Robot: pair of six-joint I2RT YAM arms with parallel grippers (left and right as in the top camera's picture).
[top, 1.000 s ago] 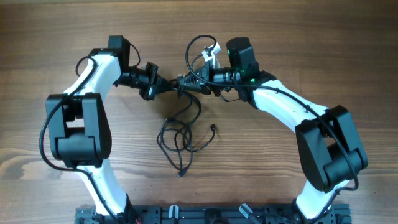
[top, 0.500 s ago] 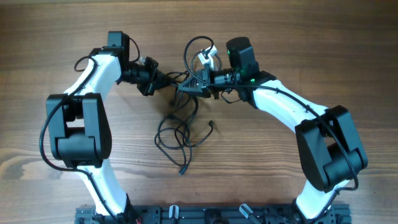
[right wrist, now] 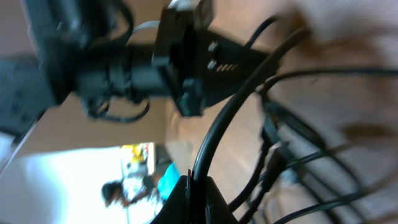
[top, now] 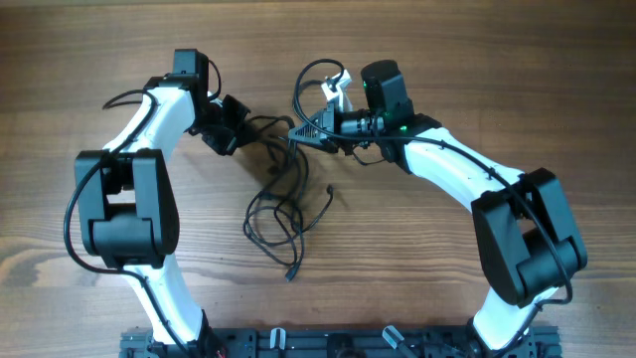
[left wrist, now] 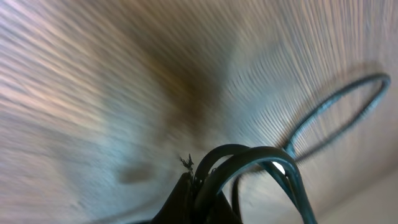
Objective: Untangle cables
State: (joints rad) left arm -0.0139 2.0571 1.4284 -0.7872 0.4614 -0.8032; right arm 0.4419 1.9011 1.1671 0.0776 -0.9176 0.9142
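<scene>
The black cables (top: 283, 204) hang in a loose tangle of loops on the wooden table between my two arms, and some strands rise to both grippers. One plug end (top: 330, 189) lies to the right of the tangle and another (top: 290, 275) at its bottom. My left gripper (top: 241, 127) is shut on cable strands; in the left wrist view its fingertips (left wrist: 198, 193) pinch curved strands (left wrist: 249, 155). My right gripper (top: 296, 132) is shut on a cable; in the right wrist view its fingertips (right wrist: 194, 193) clamp a strand (right wrist: 227, 115) that runs up towards the left arm (right wrist: 143, 56).
The wooden table (top: 447, 298) stretches all round the tangle. A black rail (top: 328, 343) runs along the front edge between the arm bases. A thicker arm cable loop (top: 303, 80) and a white tag (top: 338, 85) stand by the right wrist.
My left gripper has drawn back to the left, away from the right gripper, with strands stretched between them. The tangle and its plug end have shifted slightly left and up.
</scene>
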